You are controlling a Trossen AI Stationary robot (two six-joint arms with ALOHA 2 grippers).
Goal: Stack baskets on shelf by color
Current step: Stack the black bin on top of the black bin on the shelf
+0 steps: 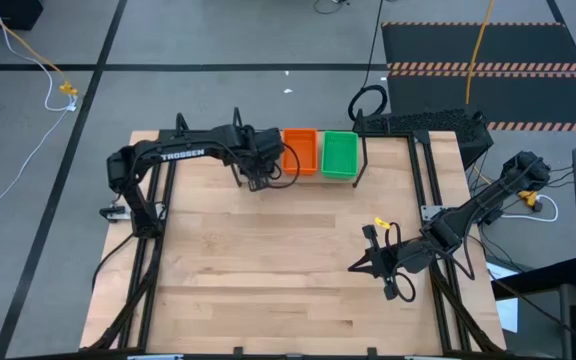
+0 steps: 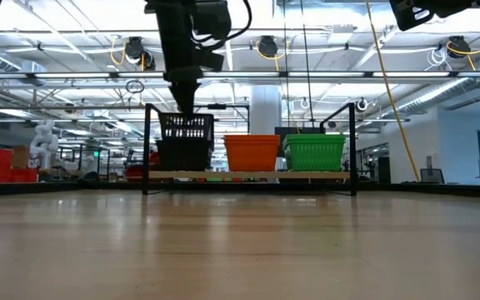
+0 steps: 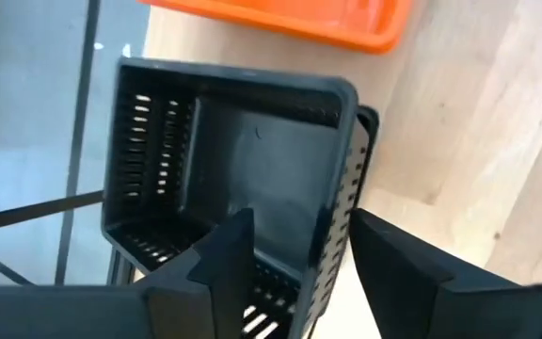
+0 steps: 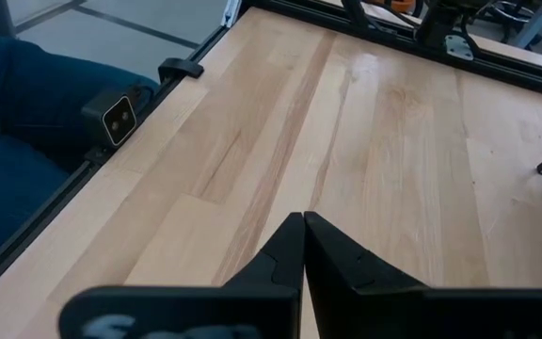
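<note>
Three colors of mesh plastic baskets on shelf [image 2: 248,176], black [image 3: 243,179], orange [image 2: 252,153], green [image 2: 315,152]; left tool [image 3: 294,259] spread astride black rim; right tool [image 4: 303,247] pressed together

The right tool [image 4: 303,247] (fingers pressed together) hovers over the bare wooden tabletop [image 4: 384,141].

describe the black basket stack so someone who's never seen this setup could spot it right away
Find the narrow shelf with black tube uprights at the table's far edge, holding three basket stacks in a row. The black basket stack sits at the end under the left gripper, whose open fingers straddle its top basket's wall. Its neighbours are the orange baskets in the middle and green baskets at the other end.
</note>
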